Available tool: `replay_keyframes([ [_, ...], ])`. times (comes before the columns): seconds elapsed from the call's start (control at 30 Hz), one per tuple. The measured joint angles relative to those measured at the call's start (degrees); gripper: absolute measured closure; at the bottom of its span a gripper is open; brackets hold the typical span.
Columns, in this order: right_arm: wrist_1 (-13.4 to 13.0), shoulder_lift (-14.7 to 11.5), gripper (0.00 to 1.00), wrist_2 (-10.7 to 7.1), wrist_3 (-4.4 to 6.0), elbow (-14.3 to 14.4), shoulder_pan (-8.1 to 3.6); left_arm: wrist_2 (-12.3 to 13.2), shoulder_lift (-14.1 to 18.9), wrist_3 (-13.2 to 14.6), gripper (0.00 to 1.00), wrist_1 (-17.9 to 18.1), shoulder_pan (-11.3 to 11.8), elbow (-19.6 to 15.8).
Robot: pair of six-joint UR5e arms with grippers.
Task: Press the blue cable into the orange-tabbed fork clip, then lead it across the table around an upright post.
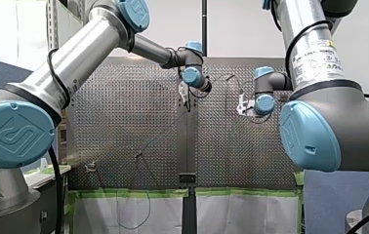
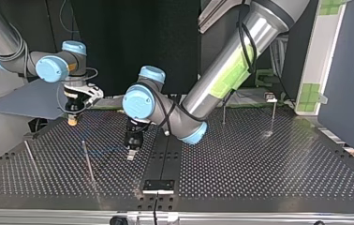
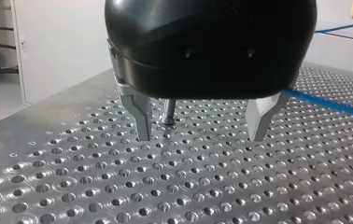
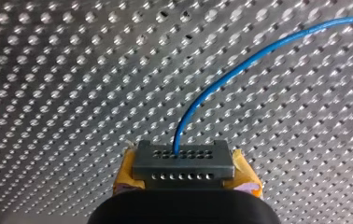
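In the right wrist view the blue cable (image 4: 240, 70) runs over the perforated table and ends at a grey perforated block (image 4: 184, 163) clamped between my right gripper's (image 4: 186, 175) yellow pads (image 4: 247, 179). In the top view that gripper (image 2: 73, 119) hangs at the far left, just above the plate. My left gripper (image 3: 201, 135) stands open close over the table. A thin upright post (image 3: 167, 112) rises beyond its metal fingers (image 3: 142, 119), in view near one of them. The cable (image 3: 328, 105) lies beside the other finger. The top view shows this gripper (image 2: 130, 152) near the middle. I cannot make out an orange-tabbed clip.
Thin posts stand at the top view's near left (image 2: 88, 161) (image 2: 30, 157) and far right (image 2: 224, 110). Another far-right post (image 2: 273, 115) carries a small fixture. A black bracket (image 2: 158, 185) sits at the near edge. A dark cable (image 1: 143, 195) hangs off the table in the front view.
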Motion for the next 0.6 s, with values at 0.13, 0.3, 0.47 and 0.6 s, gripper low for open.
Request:
replay_keyframes([
  [0.13, -2.40, 0.00, 1.00, 0.20, 0.54, 2.44, -0.29, -0.15, 0.00, 0.71, 0.00, -0.15, -0.04, 0.00],
  [0.3, -5.12, 0.00, 1.00, 0.41, 0.26, 5.15, -0.23, -0.24, 0.02, 1.04, 0.00, -0.19, -0.11, 0.00],
  [0.47, -7.71, 0.02, 1.00, 0.49, -0.67, 7.75, -0.39, -0.30, 0.01, 1.07, 0.00, -0.19, -0.15, 0.01],
  [0.6, -9.57, 0.01, 1.00, 0.56, -1.84, 9.62, -0.87, -0.90, 0.01, 1.07, 0.00, -0.19, -0.15, 0.01],
])
